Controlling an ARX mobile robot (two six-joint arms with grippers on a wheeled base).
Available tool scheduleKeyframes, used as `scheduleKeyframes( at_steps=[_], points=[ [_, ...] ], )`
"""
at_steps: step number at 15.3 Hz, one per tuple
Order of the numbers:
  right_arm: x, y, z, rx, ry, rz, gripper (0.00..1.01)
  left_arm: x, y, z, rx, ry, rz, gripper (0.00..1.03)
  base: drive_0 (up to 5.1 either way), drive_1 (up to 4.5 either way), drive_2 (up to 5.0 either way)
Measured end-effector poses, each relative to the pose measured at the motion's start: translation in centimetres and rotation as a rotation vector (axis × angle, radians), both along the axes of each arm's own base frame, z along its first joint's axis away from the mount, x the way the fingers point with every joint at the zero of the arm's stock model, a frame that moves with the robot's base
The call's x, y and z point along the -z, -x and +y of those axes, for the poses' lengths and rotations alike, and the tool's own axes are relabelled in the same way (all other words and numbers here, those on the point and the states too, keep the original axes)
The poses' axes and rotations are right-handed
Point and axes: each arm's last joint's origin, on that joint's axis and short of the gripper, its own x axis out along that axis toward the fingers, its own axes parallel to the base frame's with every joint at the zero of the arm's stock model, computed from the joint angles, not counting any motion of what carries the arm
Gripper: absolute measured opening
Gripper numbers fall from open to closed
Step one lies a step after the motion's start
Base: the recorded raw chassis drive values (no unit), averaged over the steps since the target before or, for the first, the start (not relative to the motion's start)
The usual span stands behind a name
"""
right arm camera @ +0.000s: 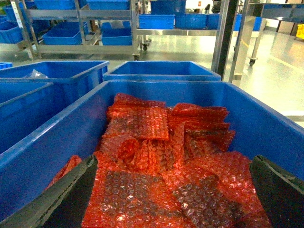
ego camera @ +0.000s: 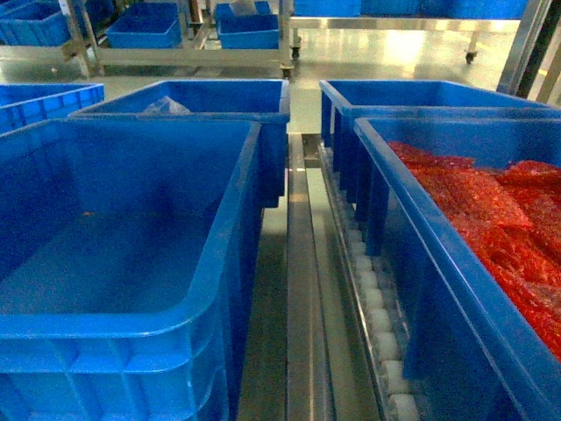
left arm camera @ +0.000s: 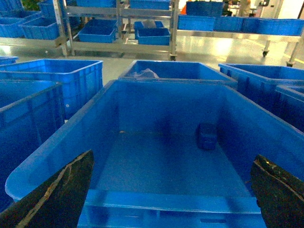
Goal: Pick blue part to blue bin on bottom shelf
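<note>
The left end effector [left arm camera: 171, 190] hangs spread wide over the near rim of a blue bin [left arm camera: 142, 92]; the blue part [left arm camera: 207, 136] lies ahead of it on the bin floor. The right end effector [right arm camera: 173, 194], also spread, holds nothing above red bubble wrap [right arm camera: 156, 161].

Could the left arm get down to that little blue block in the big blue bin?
Probably yes. The left tool hangs open over the bin's near rim, and the blue block sits alone on the floor by the far wall, nothing covering it.
</note>
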Motion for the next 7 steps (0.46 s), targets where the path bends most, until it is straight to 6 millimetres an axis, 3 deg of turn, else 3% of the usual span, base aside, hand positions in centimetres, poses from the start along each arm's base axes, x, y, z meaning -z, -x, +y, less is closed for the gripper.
scheduleKeyframes(
  at_steps=[7],
  points=[
    [0.00,0.00,0.00,0.000,0.000,0.000,0.98,0.00,0.00,0.00,0.000,0.000,0.000,0.98,0.0,0.00,0.0]
  ],
)
